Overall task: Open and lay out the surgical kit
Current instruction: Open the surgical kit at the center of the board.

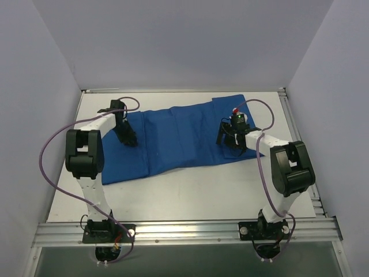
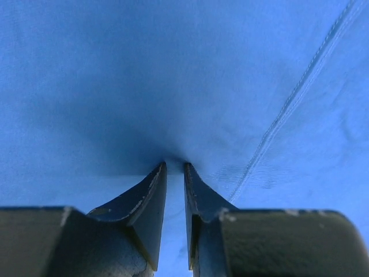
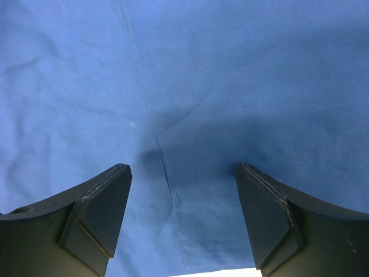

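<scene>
- blue cloth (image 1: 179,138) is lying flat-ish on the white table (image 1: 202,190), folded into a long strip. It runs on a slant, w/ the left end nearer the arm bases and the right end further back
- can't see anything but fabric tbh, it's folded over itself, a couple of long creases running across it
- left gripper (image 1: 128,138) is down on the cloth's left end, a bit in from the edge, pointing steeply down
- wrist cam on that side: left gripper (image 2: 174,166) has its jaws nearly together, just a thin slit between them. The cloth (image 2: 173,75) puckers up right at the tips, so it looks like it's pinching a little bit of fabric
- a stitched line (image 2: 300,86) runs diagonally over the cloth just right of that pinch, not in the jaws
- right gripper (image 1: 230,141) sits over the cloth's right end, close to its near edge
- its wrist cam: right gripper (image 3: 183,173) has jaws wide apart and nothing caught between them, only flat cloth (image 3: 230,69) underneath. Can't tell if the tips actually touch it
- a crease (image 3: 167,173) in the cloth runs down btwn those two fingers, closer to the left one
- tiny strip of table (image 3: 219,272) shows past the cloth's edge at the bottom of that view
- purple cables (image 1: 49,150) loop off both arms, clear of the cloth
</scene>
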